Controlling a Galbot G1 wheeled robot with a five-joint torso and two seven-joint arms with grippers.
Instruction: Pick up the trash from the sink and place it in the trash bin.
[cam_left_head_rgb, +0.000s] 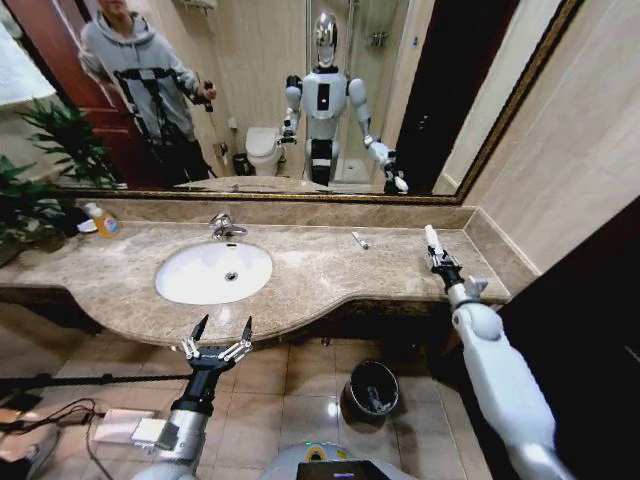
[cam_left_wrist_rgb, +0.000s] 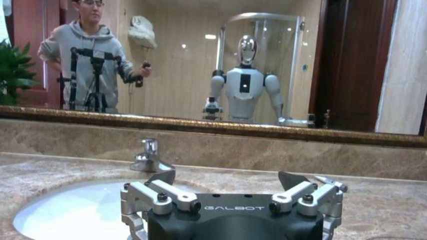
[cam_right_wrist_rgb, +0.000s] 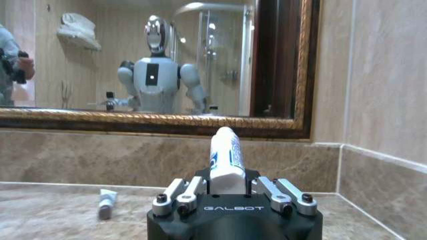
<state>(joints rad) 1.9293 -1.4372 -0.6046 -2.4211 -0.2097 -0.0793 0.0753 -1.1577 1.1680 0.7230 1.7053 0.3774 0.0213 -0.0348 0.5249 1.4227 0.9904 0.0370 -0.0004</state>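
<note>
Trash: two pieces counted, a white-and-blue tube clamped upright in the right gripper over the countertop's right end, and a small white tube lying on the countertop right of the sink. Left gripper: jaws spread wide, empty, just before the counter's front edge. Step judged: carry to bin; next move calls for swinging the held tube down over the one trash bin on the floor.

The lower end of the white-and-blue tube is sitting hidden inside the right claw. The trash bin, at five o'clock from the sink, is holding contents too dark to tell. The small tube on the tabletop is showing print too tiny to read.
</note>
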